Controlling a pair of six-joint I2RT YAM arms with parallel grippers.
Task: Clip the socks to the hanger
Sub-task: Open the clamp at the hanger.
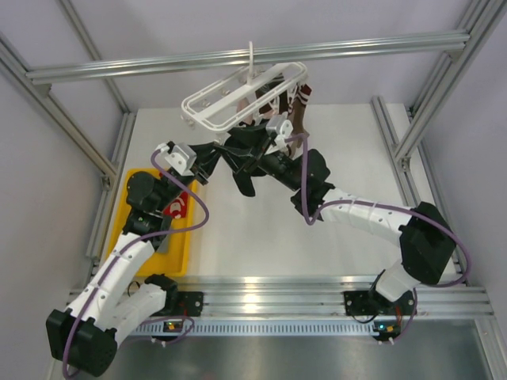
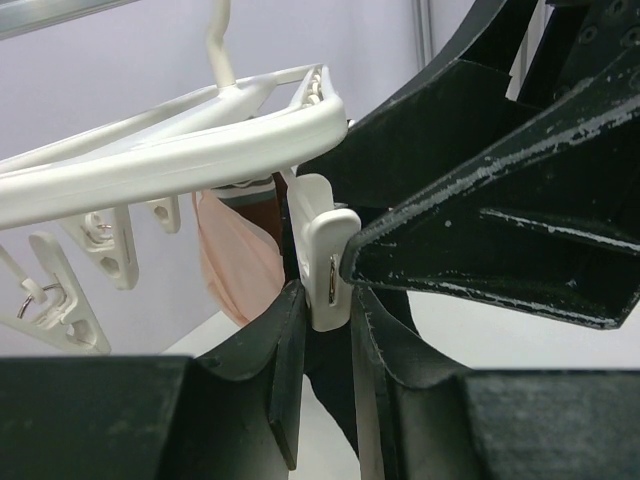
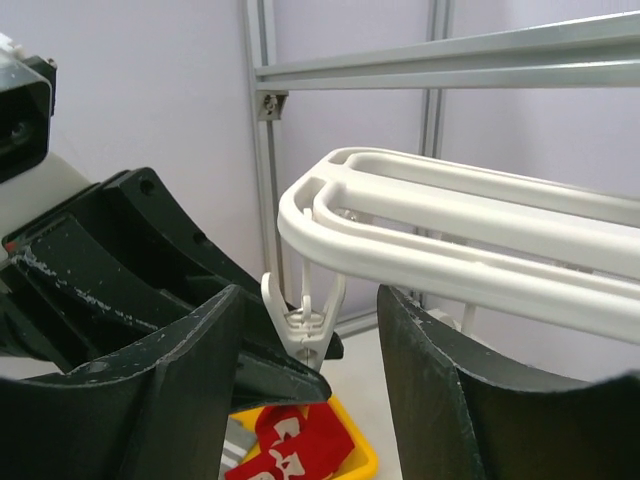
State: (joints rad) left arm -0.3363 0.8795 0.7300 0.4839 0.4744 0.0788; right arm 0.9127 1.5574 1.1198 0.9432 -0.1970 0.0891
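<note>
1. The hanger point(image 1: 238, 99) hung by its hook at the top rail, above the worktop point(image 1: 261, 245).
2. The left pincer point(image 2: 327, 300) was clenched narrow on the lower end of a peg point(image 2: 325, 250).
3. The right pincer point(image 3: 310, 300) stood released, its fingers on either side of that peg.
4. A red sock point(image 1: 178, 207) lay in the yellow tray point(image 1: 170, 257), well apart from the hanger.

Red sock point(image 1: 177, 208) in the yellow tray point(image 1: 192, 237), mostly behind the left arm point(image 1: 146, 198), markings illegible
</note>
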